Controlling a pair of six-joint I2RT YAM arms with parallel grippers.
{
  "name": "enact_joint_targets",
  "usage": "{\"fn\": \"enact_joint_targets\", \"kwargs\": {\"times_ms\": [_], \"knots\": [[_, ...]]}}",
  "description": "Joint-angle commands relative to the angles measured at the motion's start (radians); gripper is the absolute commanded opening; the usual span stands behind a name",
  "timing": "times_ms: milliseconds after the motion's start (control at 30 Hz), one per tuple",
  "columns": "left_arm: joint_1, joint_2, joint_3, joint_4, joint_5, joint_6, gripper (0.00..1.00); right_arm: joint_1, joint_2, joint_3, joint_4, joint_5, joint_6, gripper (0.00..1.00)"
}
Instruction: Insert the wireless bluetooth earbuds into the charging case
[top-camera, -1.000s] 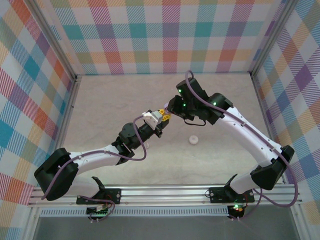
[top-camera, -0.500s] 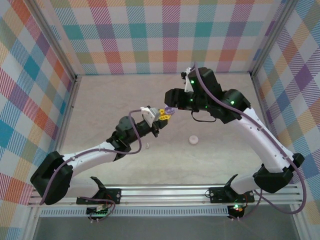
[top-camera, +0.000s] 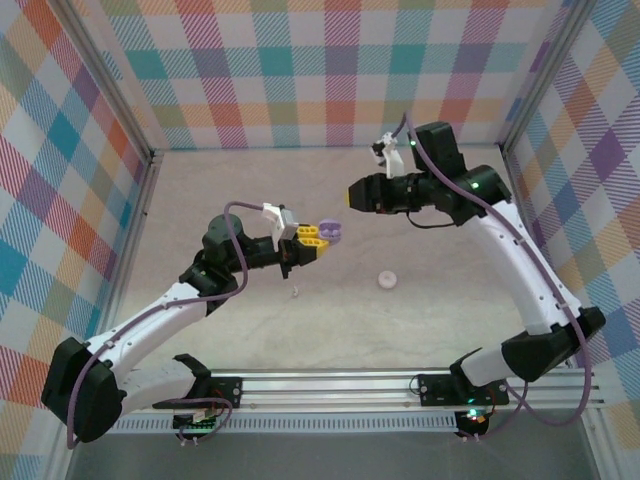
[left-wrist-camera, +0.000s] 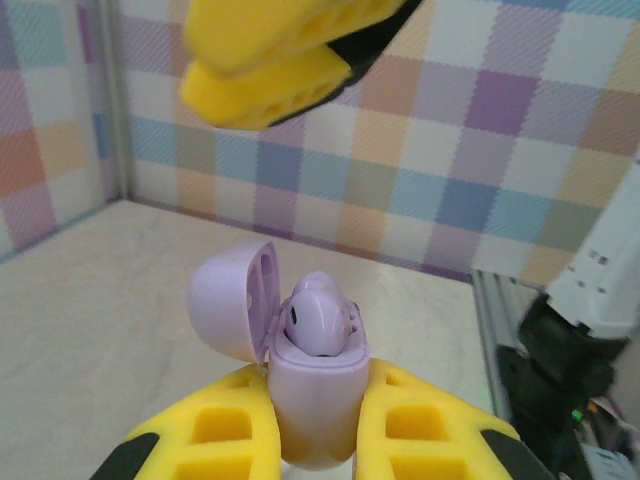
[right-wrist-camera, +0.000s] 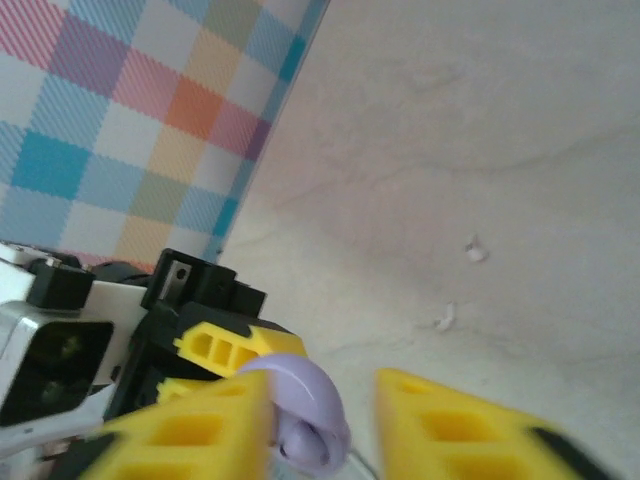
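My left gripper (top-camera: 303, 241) (left-wrist-camera: 316, 382) is shut on the pale purple charging case (top-camera: 330, 232) (left-wrist-camera: 318, 410) and holds it above the table. Its lid (left-wrist-camera: 232, 308) stands open to the left, and a pale purple earbud (left-wrist-camera: 318, 318) sits in the case's mouth. Just beyond the case and to its right hangs my right gripper (top-camera: 351, 196) (right-wrist-camera: 325, 432), open, with nothing between its yellow fingers. The right wrist view has the case's rounded lid (right-wrist-camera: 305, 395) past its left finger. Two tiny white earbuds (right-wrist-camera: 476, 250) (right-wrist-camera: 444, 320) lie on the table; the top view catches one (top-camera: 295, 292).
A small round white disc (top-camera: 386, 281) lies on the table right of centre. Plaid walls close in the left, back and right, with a metal rail (top-camera: 330, 385) along the near edge. My right arm (left-wrist-camera: 590, 300) stands at the right of the left wrist view.
My right gripper has drawn back from the case, upward. My left arm has swung left and kept hold of the case.
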Motion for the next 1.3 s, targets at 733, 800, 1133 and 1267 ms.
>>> {"fn": "enact_joint_targets", "kwargs": {"times_ms": [733,800,1133,1267], "knots": [[0.003,0.03,0.039,-0.005,0.007,-0.03,0.0,0.027,0.066,-0.093,0.005,-0.246,-0.011,0.11],[0.003,0.029,0.039,-0.018,-0.013,-0.028,0.0,0.028,0.059,-0.094,-0.004,-0.257,-0.011,0.11],[0.003,0.03,0.026,-0.035,-0.1,-0.038,0.0,0.028,-0.016,-0.092,0.021,-0.318,0.023,0.13],[0.004,0.024,0.032,-0.062,-0.099,-0.039,0.0,0.019,-0.08,-0.122,0.016,-0.241,-0.029,0.37]]}}
